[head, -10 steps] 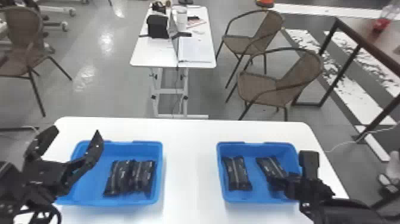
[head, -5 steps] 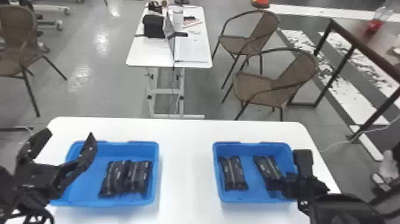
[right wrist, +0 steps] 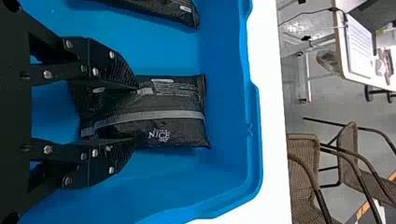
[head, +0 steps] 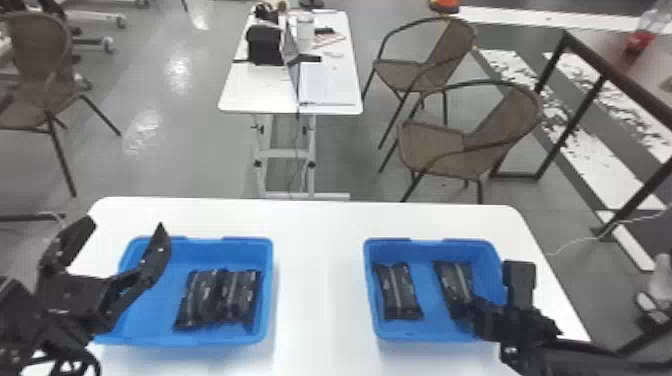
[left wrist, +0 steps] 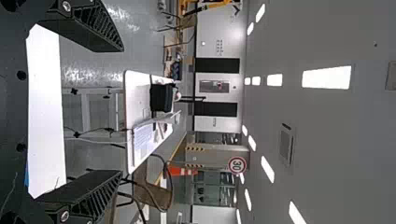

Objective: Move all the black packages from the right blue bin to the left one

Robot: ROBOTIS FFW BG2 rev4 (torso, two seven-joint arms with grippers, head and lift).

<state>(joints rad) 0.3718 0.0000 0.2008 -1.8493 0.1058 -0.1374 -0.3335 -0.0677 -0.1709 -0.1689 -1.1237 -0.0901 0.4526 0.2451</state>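
Note:
In the head view, my right gripper (head: 472,312) reaches into the right blue bin (head: 430,331) at the near end of the right-hand black package (head: 452,282). The right wrist view shows this package (right wrist: 159,112) squeezed between the two fingers of that gripper (right wrist: 136,114), its far end sticking out past the tips. Another black package (head: 398,292) lies beside it in the same bin. Two black packages (head: 201,297) (head: 240,297) lie side by side in the left blue bin (head: 175,337). My left gripper (head: 125,225), fingers spread and holding nothing, is parked over that bin's left side; the left wrist view shows the gripper (left wrist: 121,111) likewise.
Both bins stand on a white table (head: 320,280), with bare tabletop between them. The right bin's walls rise close around the gripped package. Beyond the table are a second white table (head: 260,92) and brown chairs (head: 435,140).
The head view has shifted slightly sideways and back. Relative to the bins, both grippers and the packages stay about where they were.

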